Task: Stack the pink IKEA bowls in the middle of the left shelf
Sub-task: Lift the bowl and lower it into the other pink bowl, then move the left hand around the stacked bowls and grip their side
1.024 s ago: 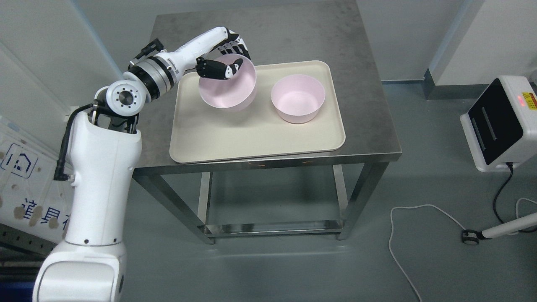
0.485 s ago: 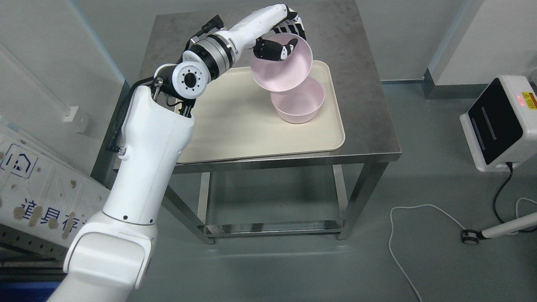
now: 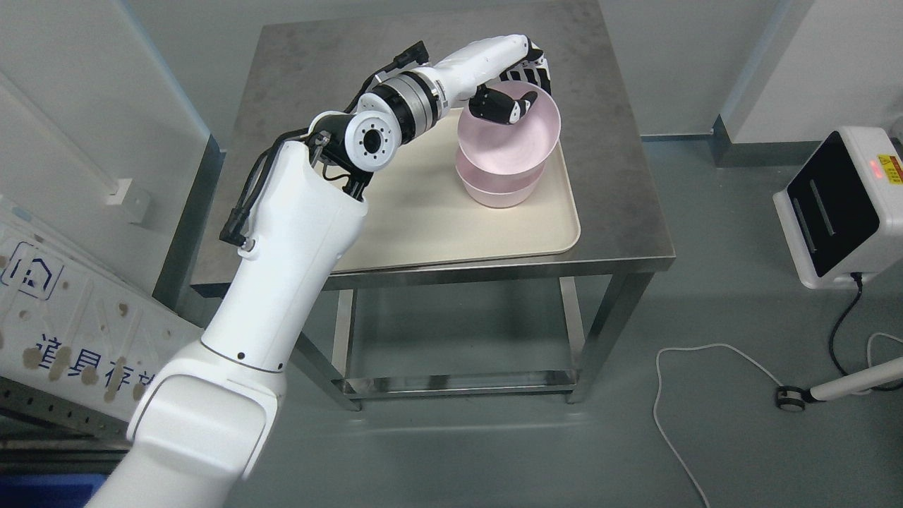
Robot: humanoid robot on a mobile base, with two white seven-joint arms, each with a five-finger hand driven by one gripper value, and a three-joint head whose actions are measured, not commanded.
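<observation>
Two pink bowls meet at the tray's 2 o'clock corner, one gripped by the left hand [image 3: 513, 95].

Thumb inside and fingers [image 3: 532, 70] outside, the hand clamps the 11 o'clock rim of the upper bowl [image 3: 509, 137], which tilts slightly and sits partly inside the lower bowl [image 3: 499, 190]. Both rest over the beige tray [image 3: 423, 219] on a steel table [image 3: 621, 176] with an open lower frame [image 3: 458, 384]. Grey floor surrounds it; a white cable [image 3: 677, 395] trails at 4 o'clock, a white device [image 3: 843, 208] stands at 3 o'clock. From 7 o'clock the white arm [image 3: 296, 233] rises, bends at the elbow and reaches toward 1 o'clock.
</observation>
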